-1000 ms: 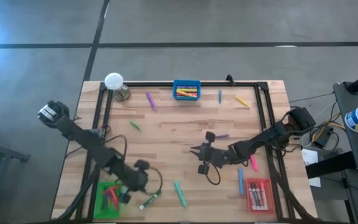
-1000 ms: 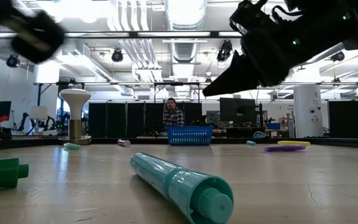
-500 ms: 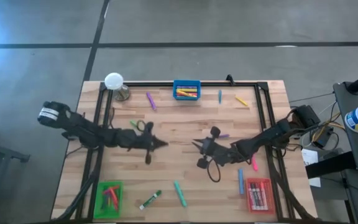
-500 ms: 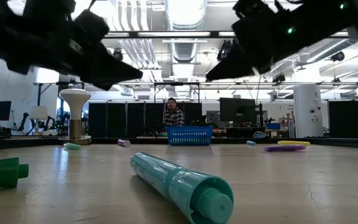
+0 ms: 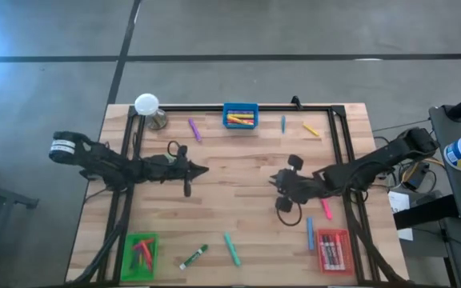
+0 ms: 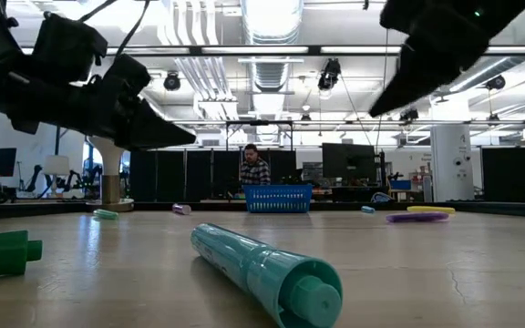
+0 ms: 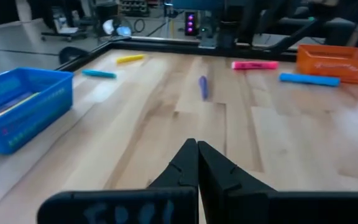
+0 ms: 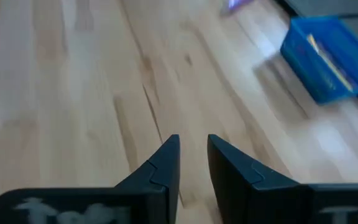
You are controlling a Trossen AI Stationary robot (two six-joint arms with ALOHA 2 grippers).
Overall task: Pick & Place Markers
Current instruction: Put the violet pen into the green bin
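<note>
Many markers lie loose on the desk [image 5: 238, 200]; the nearest purple marker [image 7: 202, 87] waits ahead of the left fingers [image 7: 197, 163], clenched and empty. Right fingers [image 8: 193, 163] hover slightly parted, empty. I judge it a reaching step; next, the left must release its fingers and descend.

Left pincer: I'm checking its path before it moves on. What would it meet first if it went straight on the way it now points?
The left pincer, shut and empty, points across bare wood at the purple marker. That is probably first, though height is unclear.
</note>
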